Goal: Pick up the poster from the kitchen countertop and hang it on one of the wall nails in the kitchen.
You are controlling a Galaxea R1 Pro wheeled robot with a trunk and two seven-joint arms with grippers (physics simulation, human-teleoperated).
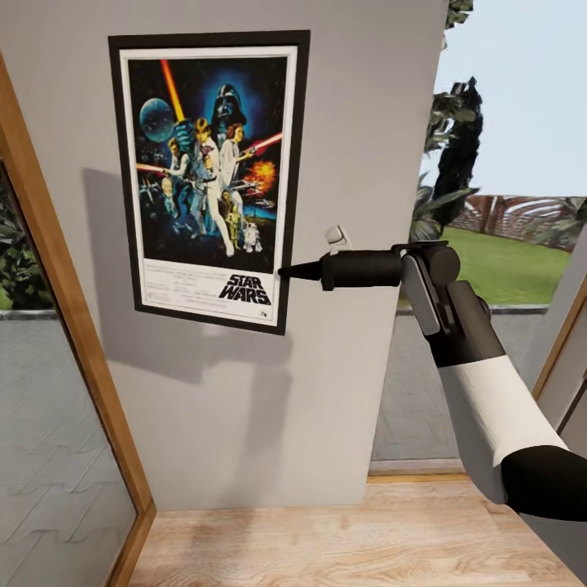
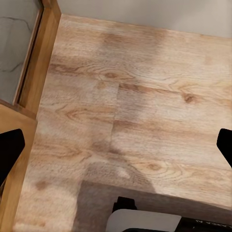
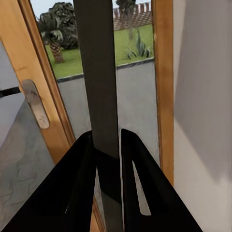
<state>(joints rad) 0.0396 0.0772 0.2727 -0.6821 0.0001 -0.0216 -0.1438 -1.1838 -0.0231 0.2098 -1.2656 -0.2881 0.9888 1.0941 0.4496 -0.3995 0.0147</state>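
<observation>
Head view: the poster (image 1: pixel 210 179) stands upright against the pale wall (image 1: pixel 342 122), long axis vertical; the right pincer (image 1: pixel 287 272), reaching in from the right, is clamped on its lower right frame edge. A small white nail or hook can be made out on the wall just right of the frame.

Left wrist view: the left pincer (image 2: pixel 116 145) is spread apart over the wooden floor (image 2: pixel 145 96).

Right wrist view: both fingers (image 3: pixel 79 179) grip the poster's frame edge-on.
</observation>
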